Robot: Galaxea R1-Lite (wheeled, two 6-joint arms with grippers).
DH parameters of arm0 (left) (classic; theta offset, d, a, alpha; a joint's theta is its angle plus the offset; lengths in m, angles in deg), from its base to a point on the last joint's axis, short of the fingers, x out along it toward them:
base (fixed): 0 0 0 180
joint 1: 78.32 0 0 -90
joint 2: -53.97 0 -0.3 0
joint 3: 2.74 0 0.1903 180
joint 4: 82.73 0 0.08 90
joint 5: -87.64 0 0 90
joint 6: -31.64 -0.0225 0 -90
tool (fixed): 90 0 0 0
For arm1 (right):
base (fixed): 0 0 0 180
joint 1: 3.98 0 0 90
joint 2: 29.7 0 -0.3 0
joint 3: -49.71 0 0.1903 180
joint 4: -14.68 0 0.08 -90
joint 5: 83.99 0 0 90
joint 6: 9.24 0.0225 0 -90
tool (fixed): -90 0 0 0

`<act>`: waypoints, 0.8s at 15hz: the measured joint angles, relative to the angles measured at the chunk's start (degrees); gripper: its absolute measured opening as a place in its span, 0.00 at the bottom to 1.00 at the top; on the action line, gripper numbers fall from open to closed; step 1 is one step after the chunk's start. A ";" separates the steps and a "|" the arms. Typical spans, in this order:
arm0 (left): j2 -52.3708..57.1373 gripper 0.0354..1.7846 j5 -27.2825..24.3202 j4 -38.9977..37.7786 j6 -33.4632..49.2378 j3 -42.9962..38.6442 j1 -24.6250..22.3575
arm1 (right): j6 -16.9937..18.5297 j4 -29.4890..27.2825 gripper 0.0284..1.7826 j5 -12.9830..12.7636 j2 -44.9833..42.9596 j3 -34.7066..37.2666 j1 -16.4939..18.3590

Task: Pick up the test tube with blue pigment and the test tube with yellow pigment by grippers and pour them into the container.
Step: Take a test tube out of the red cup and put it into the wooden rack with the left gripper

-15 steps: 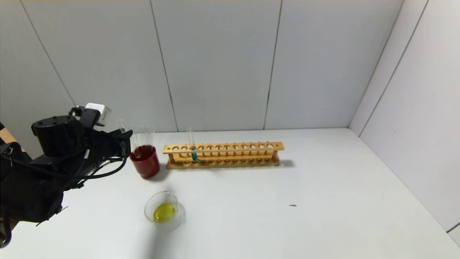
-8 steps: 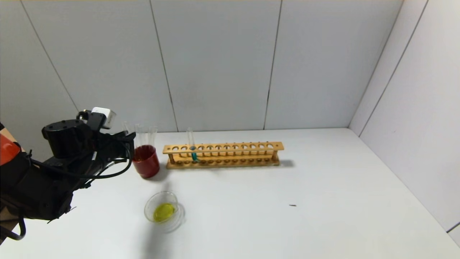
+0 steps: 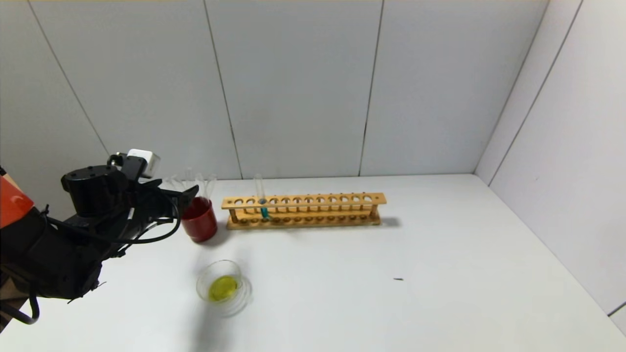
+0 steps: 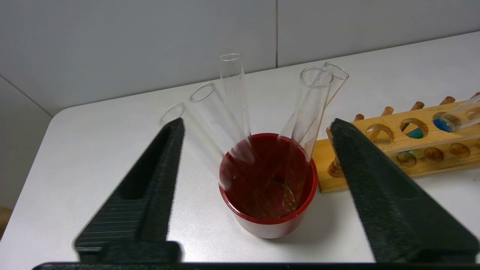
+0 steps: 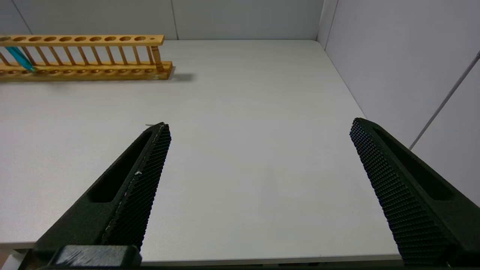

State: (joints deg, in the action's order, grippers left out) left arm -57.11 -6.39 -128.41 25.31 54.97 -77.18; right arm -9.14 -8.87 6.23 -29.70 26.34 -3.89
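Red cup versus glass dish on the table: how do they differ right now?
The red cup is opaque and taller; the glass dish is clear and shallow. The cup holds several leaning colourless tubes; the dish holds yellow liquid. The cup stands beside the wooden rack, framed by the open left gripper; the dish sits nearer the robot, apart from the gripper. Both are round and stand upright on the table.

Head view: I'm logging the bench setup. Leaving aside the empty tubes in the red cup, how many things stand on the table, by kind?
Wooden rack: 1
Test tube with blue pigment, standing in the rack: 1
Red cup: 1
Glass container, with yellow liquid in it: 1
Total: 4
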 joint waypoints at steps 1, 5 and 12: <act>0.30 0.86 0.00 0.30 -0.01 0.00 0.00 | -0.02 0.00 0.98 0.00 0.00 0.00 0.00; 3.12 0.98 0.00 3.21 -0.32 0.69 0.01 | 0.00 0.00 0.98 0.02 0.00 0.00 0.00; 12.96 0.98 0.06 16.07 -2.66 2.84 3.91 | 0.00 0.00 0.98 0.02 0.00 0.00 0.00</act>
State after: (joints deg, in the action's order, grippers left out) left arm -44.15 -6.33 -112.34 22.65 57.81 -73.26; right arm -9.14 -8.87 6.26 -29.70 26.34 -3.89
